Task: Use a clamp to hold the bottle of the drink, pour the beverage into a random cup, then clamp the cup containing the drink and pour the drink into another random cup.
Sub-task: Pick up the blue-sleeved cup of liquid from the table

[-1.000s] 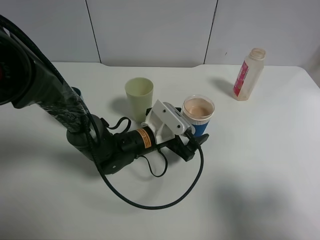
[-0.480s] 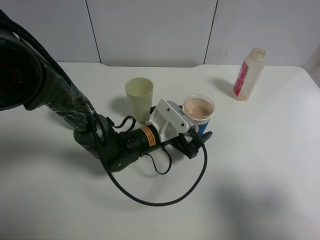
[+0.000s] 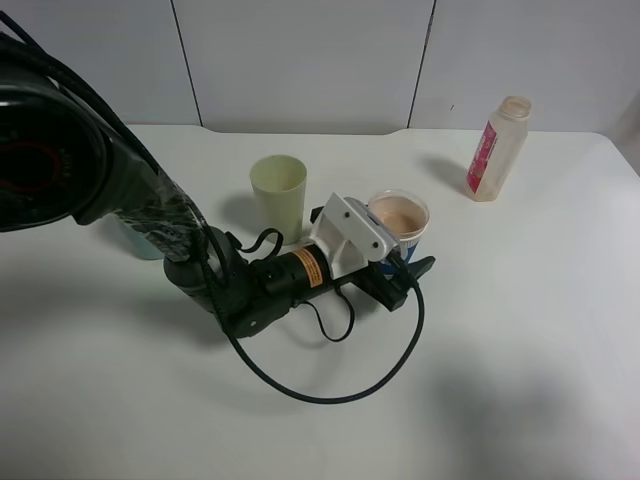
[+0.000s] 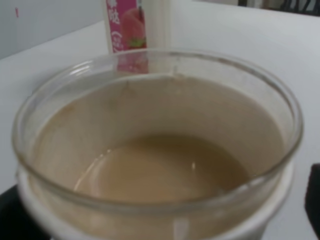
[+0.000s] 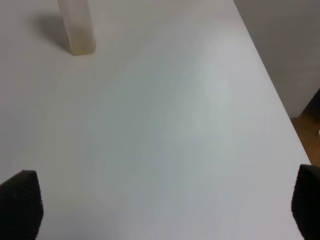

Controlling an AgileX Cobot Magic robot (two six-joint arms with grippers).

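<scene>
**Exterior high view:** The left clamp (image 3: 400, 258), black jaw pieces and a white housing on a black, cable-draped arm, reaches across the white tabletop (image 3: 520, 330). It straddles the short cup with the blue ribbed sleeve and clear rim (image 3: 398, 222), which stands just right of centre. The cup holds the opaque brown-pink beverage (image 3: 397, 213). The small translucent squarish bottle with the pink-red label (image 3: 497, 148) stands upright, well apart at the far right. Judged from that, the first pour is done and clamping the filled cup is the step in hand. The jaws look spread and the cup sits on the table, not yet gripped. A pale yellow-green plastic tumbler (image 3: 278, 195) stands just beside the arm. Only a blue-green sliver (image 3: 135, 243) shows behind the arm's bulk, probably the teal tumbler, though it is too hidden to be sure. The far jaw is masked by the white housing, and the right arm is out of frame.

**Left wrist view:** The cup (image 4: 160, 150) fills the picture, and the liquid (image 4: 160, 170) sits low inside a coated wall. Dark jaw edges show at both lower corners. The one beside the bottle-side rim stands clear of the cup. The next move calls for closing squarely on the sleeve, lifting level, then finding the receiving tumbler. The sleeve itself is cut off, and the bottle (image 4: 127, 30) is a blur behind.

**Right wrist view:** The right clamp (image 5: 162, 210) hangs released over bare table with nothing between its tips. Only the bottle's base (image 5: 76, 27) is in frame.
</scene>
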